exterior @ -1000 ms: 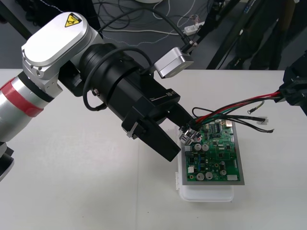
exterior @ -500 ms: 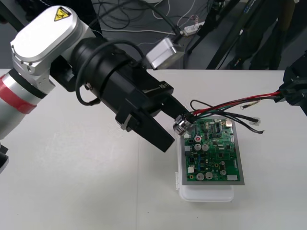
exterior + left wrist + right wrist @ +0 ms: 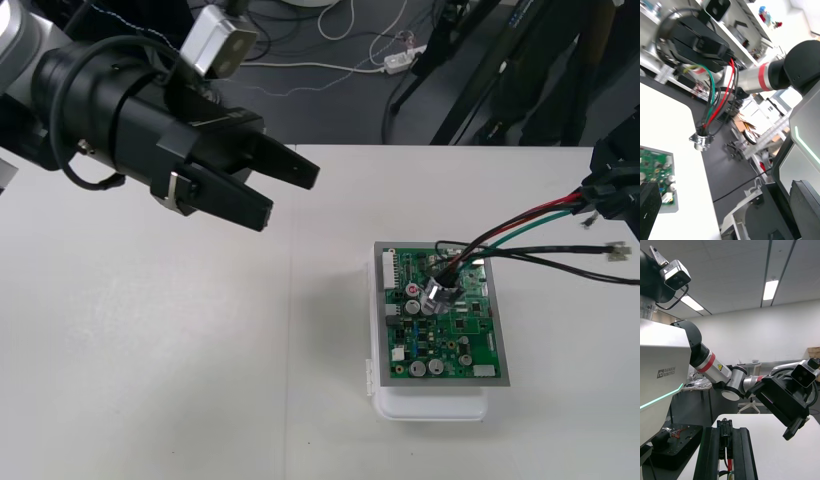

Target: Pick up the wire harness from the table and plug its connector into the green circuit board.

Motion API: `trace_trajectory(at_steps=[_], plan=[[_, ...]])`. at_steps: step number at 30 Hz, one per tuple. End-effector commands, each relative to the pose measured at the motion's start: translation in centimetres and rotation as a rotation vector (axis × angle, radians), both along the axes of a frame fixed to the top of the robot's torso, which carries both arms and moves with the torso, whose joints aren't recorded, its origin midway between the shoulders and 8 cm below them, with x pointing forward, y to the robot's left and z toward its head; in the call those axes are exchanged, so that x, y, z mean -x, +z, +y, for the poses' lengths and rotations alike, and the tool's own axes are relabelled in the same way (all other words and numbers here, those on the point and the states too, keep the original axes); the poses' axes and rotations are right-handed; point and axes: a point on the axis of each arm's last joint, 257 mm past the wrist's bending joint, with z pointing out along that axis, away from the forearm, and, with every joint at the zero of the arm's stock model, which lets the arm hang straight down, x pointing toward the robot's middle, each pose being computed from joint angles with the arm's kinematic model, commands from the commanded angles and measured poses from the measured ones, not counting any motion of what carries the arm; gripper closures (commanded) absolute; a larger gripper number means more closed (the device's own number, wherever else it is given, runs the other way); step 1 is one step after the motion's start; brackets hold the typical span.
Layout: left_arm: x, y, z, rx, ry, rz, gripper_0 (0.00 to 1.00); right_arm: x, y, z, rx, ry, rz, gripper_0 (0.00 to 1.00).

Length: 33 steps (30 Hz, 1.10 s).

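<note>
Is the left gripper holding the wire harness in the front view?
No: the left gripper stands open and empty, away from the board, while the harness hangs from the right gripper.

The left arm (image 3: 110, 100) ends in a thick black cylinder, behind which come silver links (image 3: 733, 384) banded by a red ring (image 3: 708, 362) with a yellow warning triangle (image 3: 720, 367) next to it. A thin black cable (image 3: 78, 178) loops at its wrist, and a small silver camera (image 3: 220, 40) is mounted on top. The left gripper (image 3: 292, 200) has two long, flat black fingers. The right arm (image 3: 750, 80) has the same silver and red, and the right gripper (image 3: 696, 37) is blocky and black.
</note>
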Motion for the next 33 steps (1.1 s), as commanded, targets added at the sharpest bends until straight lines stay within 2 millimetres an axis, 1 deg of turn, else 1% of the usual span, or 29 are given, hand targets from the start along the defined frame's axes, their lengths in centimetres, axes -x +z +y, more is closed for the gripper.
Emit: trace_trajectory(at_steps=[1,4,5,6,10,15,21,26,28,31,33], plan=[[-0.2,0.6,3.5,0.058,0.015,-0.171,0.00,0.2,-0.3,0.1,0.007,0.005,-0.012,1.00],[-0.7,1.0,4.6,0.081,0.050,-0.226,0.00,0.0,-0.4,0.1,0.007,0.002,-0.008,1.00],[-0.7,1.0,4.6,0.081,0.050,-0.226,0.00,0.0,-0.4,0.1,0.007,0.002,-0.008,1.00],[-0.9,1.3,5.3,0.087,0.069,-0.255,0.00,-0.1,-0.3,0.0,0.005,-0.003,-0.007,1.00],[-1.0,2.2,6.6,0.082,0.128,-0.298,0.00,-0.5,-0.3,-0.4,0.022,-0.031,-0.025,1.00],[-1.0,3.1,7.4,0.088,0.201,-0.333,0.00,-1.1,0.2,-1.1,0.044,-0.075,-0.051,1.00],[-1.4,3.9,7.6,0.099,0.322,-0.378,0.00,-1.2,-0.1,-1.5,0.075,-0.085,-0.039,1.00],[-1.0,4.7,7.0,0.115,0.387,-0.422,0.00,-1.1,-1.3,-1.5,0.109,-0.097,-0.028,1.00],[-0.8,5.0,6.7,0.128,0.399,-0.435,0.00,-0.7,-1.3,-1.2,0.117,-0.087,-0.040,1.00],[-0.4,5.3,5.8,0.141,0.408,-0.479,0.00,1.0,-1.4,-0.3,0.152,-0.050,-0.073,1.00],[-0.2,5.4,5.5,0.139,0.407,-0.508,0.00,1.7,-1.5,0.2,0.166,-0.033,-0.089,1.00]])
